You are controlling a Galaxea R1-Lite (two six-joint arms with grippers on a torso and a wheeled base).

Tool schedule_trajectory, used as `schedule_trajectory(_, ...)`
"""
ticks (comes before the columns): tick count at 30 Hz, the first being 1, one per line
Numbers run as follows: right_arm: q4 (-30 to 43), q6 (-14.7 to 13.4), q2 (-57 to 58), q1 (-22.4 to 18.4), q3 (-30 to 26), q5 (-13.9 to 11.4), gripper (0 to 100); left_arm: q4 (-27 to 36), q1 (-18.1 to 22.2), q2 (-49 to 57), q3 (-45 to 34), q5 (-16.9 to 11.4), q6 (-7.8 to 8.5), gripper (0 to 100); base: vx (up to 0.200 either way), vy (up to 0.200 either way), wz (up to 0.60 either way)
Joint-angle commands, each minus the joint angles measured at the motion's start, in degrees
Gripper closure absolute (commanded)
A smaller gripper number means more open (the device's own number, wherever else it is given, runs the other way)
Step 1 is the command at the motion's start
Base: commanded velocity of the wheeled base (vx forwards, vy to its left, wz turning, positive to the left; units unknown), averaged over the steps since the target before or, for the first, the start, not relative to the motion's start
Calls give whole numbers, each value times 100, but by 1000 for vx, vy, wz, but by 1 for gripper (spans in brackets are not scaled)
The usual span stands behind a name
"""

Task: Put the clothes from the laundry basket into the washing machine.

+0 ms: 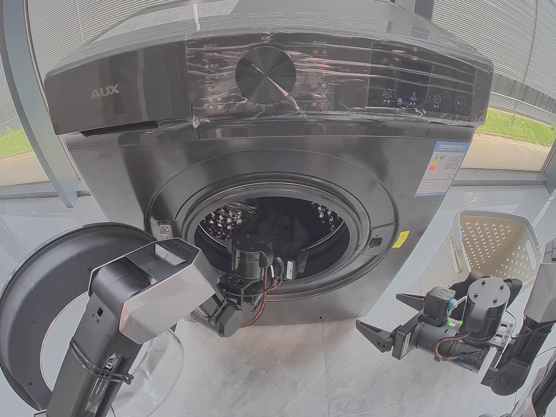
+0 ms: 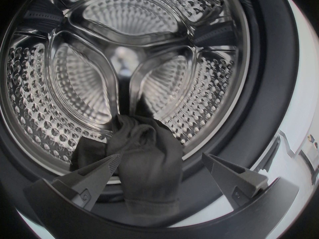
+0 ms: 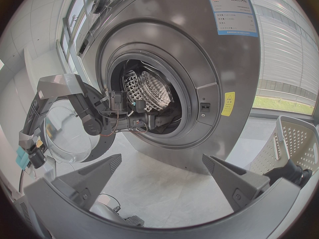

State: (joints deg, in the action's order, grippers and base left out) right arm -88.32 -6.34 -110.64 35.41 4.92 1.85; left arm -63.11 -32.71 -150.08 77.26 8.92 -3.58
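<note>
The grey washing machine (image 1: 278, 146) stands with its round door (image 1: 40, 302) swung open to the left. My left gripper (image 1: 298, 262) is at the mouth of the drum (image 2: 126, 50), open. A dark garment (image 2: 149, 163) lies between its fingers (image 2: 99, 173), draped from the drum floor over the rubber seal (image 2: 265, 93). The same dark cloth (image 3: 166, 120) rests at the opening's lower edge. My right gripper (image 1: 379, 314) hangs open and holds nothing, above the floor in front of the white laundry basket (image 1: 492, 244); the right arm hides part of the basket's inside.
The open door's glass bowl (image 3: 66, 133) juts out beside the left arm (image 3: 99, 117). Pale floor tiles (image 1: 278, 372) lie bare in front of the machine. The basket (image 3: 292, 146) stands close to the machine's right corner, windows behind.
</note>
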Motion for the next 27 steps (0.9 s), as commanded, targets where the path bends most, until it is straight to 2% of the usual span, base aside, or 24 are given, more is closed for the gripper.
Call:
schedule_trajectory(1,-1,1,-1,9,0,-1,0,18,-104,146,-308,-75,16,0,0,0,0)
schedule_trajectory(10,-1,1,-1,18,8,-1,0,18,-78,-136,-212,-66,68,0,0,0,0)
schedule_trajectory(11,-1,1,-1,18,8,-1,0,18,-69,-162,-194,-66,130,100,0,0,0)
schedule_trajectory(13,-1,1,-1,18,8,-1,0,18,-60,-188,-150,-66,200,100,0,0,0)
schedule_trajectory(24,-1,1,-1,27,17,-1,0,1,-16,-294,403,22,165,100,0,0,0)
schedule_trajectory(25,-1,1,-1,36,17,-1,0,-193,124,-435,1071,127,139,100,0,0,0)
schedule_trajectory(27,-1,-8,-1,36,26,-1,0,-298,177,-531,1441,224,147,100,0,0,0)
